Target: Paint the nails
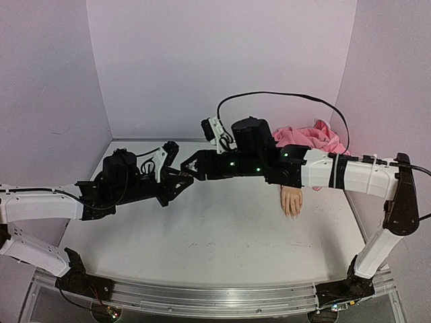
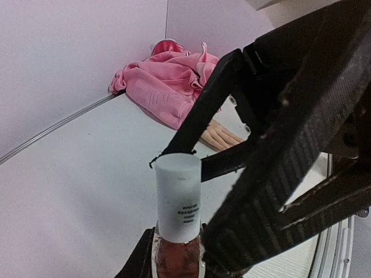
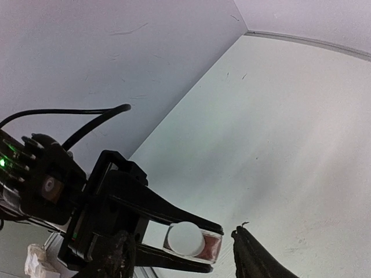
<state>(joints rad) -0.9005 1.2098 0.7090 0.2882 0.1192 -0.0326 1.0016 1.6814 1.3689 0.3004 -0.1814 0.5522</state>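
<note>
My left gripper [image 1: 174,183] is shut on the glass body of a small pinkish polish bottle [image 2: 177,255], which stands upright with its white cap [image 2: 178,197] on. In the right wrist view the cap [image 3: 185,238] is seen end-on. My right gripper [image 1: 186,169] has reached across to it and stands open, one finger [image 3: 255,260] on each side of the cap with a gap showing. The flesh-coloured mannequin hand [image 1: 291,200] lies palm down at the right, coming out of a pink sleeve [image 1: 308,137]. Its nails [image 1: 293,213] are too small to make out.
The pink cloth [image 2: 165,84] is bunched in the back right corner against the walls. A black cable [image 1: 283,95] loops above the right arm. The right arm's white forearm [image 1: 350,173] spans the table above the mannequin hand's wrist.
</note>
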